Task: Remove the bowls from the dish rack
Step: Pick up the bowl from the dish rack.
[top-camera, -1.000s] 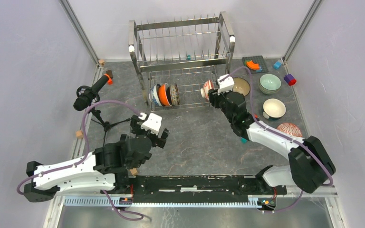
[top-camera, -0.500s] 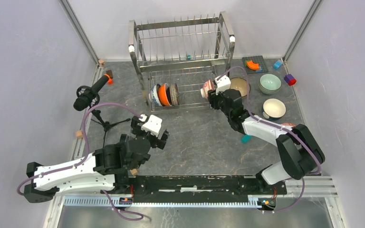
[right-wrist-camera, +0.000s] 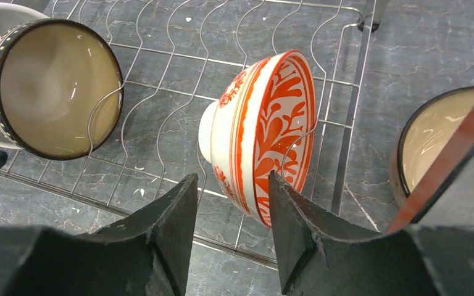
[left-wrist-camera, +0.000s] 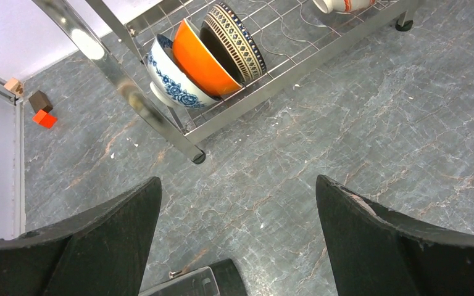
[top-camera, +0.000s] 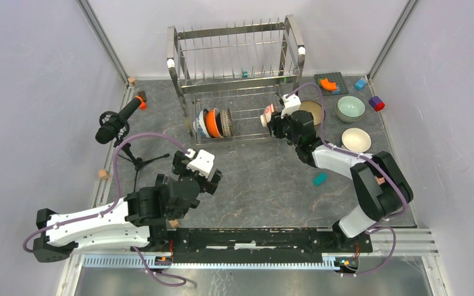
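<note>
The left claw (left-wrist-camera: 236,185) hangs wide open, nothing in it, over the tabletop (top-camera: 253,179) just in front of the dish rack (top-camera: 237,83); on the left of the rack's lower tier three bowls stand on edge, packed together: blue-and-white bowl (left-wrist-camera: 171,83), orange bowl (left-wrist-camera: 207,61), dark-patterned bowl (left-wrist-camera: 237,40); further right on that tier stands the red-patterned bowl (right-wrist-camera: 265,129), and the right claw (right-wrist-camera: 231,179) is partway open, a finger either side of its lower rim, not clamped; the brown-gold bowl (top-camera: 313,111), pale green bowl (top-camera: 350,108) and cream bowl (top-camera: 356,140) sit on the tabletop right of the rack.
</note>
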You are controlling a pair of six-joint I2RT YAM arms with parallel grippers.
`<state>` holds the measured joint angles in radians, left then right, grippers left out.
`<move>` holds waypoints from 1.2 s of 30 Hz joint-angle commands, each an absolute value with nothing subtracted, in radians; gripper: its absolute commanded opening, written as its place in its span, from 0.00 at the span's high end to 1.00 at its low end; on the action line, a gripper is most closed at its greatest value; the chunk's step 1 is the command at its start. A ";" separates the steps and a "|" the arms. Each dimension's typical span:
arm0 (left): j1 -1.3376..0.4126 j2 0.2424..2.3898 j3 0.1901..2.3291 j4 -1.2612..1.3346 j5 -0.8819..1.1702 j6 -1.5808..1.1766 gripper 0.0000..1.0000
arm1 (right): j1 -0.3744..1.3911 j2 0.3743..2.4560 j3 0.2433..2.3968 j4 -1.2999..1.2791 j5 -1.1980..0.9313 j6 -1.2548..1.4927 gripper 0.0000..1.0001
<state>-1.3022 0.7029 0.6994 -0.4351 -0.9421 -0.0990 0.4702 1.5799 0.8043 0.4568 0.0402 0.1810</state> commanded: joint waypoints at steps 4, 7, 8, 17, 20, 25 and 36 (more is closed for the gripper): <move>-1.302 0.686 0.706 -0.417 -0.958 -0.064 0.00 | 0.431 1.619 0.832 0.548 -0.069 0.270 0.55; -1.302 0.688 0.705 -0.416 -0.954 -0.066 0.00 | 0.418 1.629 0.819 0.593 -0.119 0.297 0.59; -1.302 0.688 0.706 -0.416 -0.954 -0.066 0.00 | 0.415 1.634 0.815 0.608 -0.132 0.304 0.60; -1.303 0.707 0.705 -0.416 -0.939 -0.067 0.00 | 0.388 1.682 0.821 0.683 -0.259 0.336 0.72; -1.303 0.707 0.705 -0.417 -0.939 -0.067 0.00 | 0.381 1.700 0.828 0.695 -0.291 0.341 0.72; -1.303 0.707 0.703 -0.415 -0.939 -0.067 0.00 | 0.377 1.729 0.841 0.696 -0.319 0.351 0.67; -1.304 0.717 0.705 -0.417 -0.936 -0.067 0.00 | 0.365 1.718 0.809 0.778 -0.354 0.411 0.97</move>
